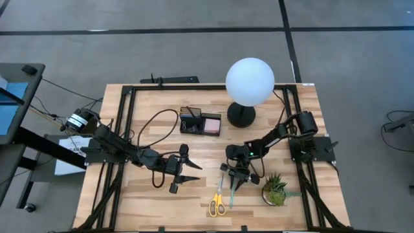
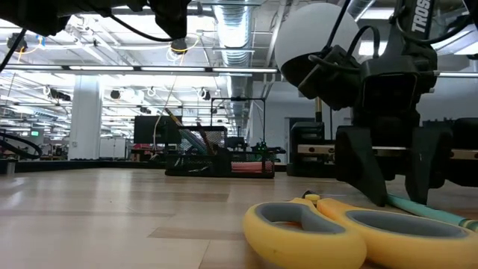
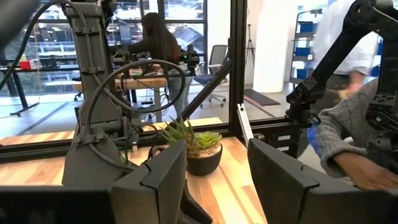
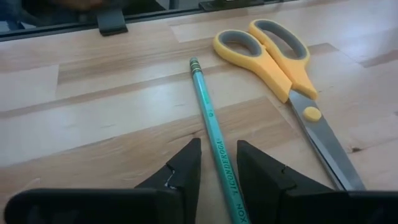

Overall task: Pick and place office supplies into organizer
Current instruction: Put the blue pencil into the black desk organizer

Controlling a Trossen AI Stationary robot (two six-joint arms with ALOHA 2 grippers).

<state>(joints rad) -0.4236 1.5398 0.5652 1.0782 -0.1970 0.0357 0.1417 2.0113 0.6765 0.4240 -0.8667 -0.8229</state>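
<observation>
A teal pencil (image 4: 214, 140) lies flat on the wooden table, with yellow-handled scissors (image 4: 280, 62) flat beside it. My right gripper (image 4: 219, 165) slants down over the pencil, open. One finger stands on each side of the shaft, and a small gap shows on both sides. The low view shows the same gripper (image 2: 388, 175) just behind the scissors' handles (image 2: 336, 232). The black organizer (image 1: 200, 123) stands at the far middle of the table, a pink pad in it. My left gripper (image 1: 184, 171) hovers left of the scissors (image 1: 218, 202), open with nothing between its fingers (image 3: 168, 177).
A white globe lamp (image 1: 249, 81) on a black base stands right of the organizer. A small potted plant (image 1: 275, 189) sits close to the right gripper, toward the table's right edge. Black frame rails (image 1: 126, 129) border the table. A person's hand (image 3: 357, 168) shows beyond the table.
</observation>
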